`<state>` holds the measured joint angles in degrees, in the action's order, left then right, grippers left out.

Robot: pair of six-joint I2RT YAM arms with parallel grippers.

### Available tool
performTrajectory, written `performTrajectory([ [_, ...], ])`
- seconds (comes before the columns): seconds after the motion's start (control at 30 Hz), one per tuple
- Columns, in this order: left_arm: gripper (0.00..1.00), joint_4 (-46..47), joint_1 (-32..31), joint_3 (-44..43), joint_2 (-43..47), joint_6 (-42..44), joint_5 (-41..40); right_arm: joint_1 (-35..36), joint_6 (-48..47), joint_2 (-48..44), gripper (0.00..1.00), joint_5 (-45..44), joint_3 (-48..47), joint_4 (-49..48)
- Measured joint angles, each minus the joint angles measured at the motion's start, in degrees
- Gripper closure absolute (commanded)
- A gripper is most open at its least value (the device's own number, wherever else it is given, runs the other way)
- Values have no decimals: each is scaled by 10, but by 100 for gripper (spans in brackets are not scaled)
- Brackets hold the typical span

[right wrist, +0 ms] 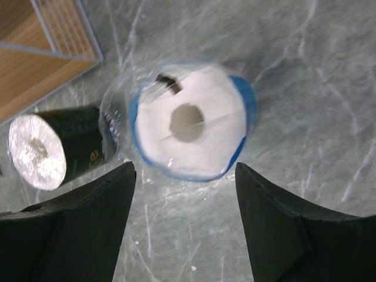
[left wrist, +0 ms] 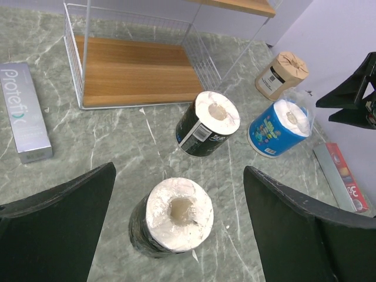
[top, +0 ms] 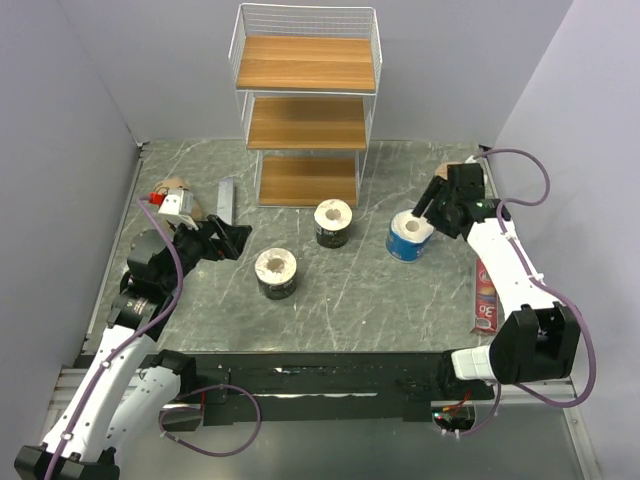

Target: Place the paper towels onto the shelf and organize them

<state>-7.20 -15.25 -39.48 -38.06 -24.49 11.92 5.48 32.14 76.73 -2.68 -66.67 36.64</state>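
Left jaws stand wide open, both dark fingers [left wrist: 53, 229] cut off by the lower edge of the left wrist view. A black roll [left wrist: 171, 218] stands on end between them, just ahead, touching neither finger. Beyond it, further from those jaws, a second black roll [left wrist: 207, 123] stands upright. Past that is the bottom board of the shelf [left wrist: 135, 70], with only a sliver of the tier above showing.

Over to the right jaws, which are open too, a finger low on each side of the right wrist view. A blue-and-white roll [right wrist: 191, 120] sits upright on the desk [top: 400, 300], just ahead of the gap. It's blurred, its clear wrap smeared, so contact can't be judged. Out to the left of those jaws the second black roll [right wrist: 53, 150] shows again.

From above, all three shelf [top: 305, 105] boards carry no rolls. One kraft roll [left wrist: 282, 74] is plain from the left wrist, but overhead the right arm [top: 500, 250] nearly hides it. Another tan roll [top: 178, 186] peeks out behind the left wrist, mostly covered. A grey box [left wrist: 26, 111] lies behind the left jaws. A red packet [top: 487, 295] is half under the right arm.
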Motion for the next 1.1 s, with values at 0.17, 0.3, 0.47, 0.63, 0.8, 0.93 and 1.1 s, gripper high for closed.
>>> performTrajectory([
  [0.17, 4, 0, 0, 0, 1, 0, 7, -33, -6, 1, 25, 3, 0, 0],
  [0.3, 3, 0, -1, 0, 1, 0, 7, -57, -12, 3, 25, 9, 8, -5],
  [0.47, 4, 0, -1, 0, 1, 0, 7, -74, -21, 16, 25, 33, 30, -24],
  [0.63, 4, 0, -1, 0, 0, 1, 7, -73, -26, 42, 26, 63, 41, -45],
  [0.8, 4, 0, -1, 0, 0, 3, 7, -73, -26, 51, 26, 71, 58, -68],
  [0.93, 4, 0, -1, 0, 0, 3, 7, -73, -26, 64, 27, 83, 62, -87],
  [1.1, 4, 0, -1, 0, 0, 4, 7, -73, -25, 82, 31, 96, 77, -119],
])
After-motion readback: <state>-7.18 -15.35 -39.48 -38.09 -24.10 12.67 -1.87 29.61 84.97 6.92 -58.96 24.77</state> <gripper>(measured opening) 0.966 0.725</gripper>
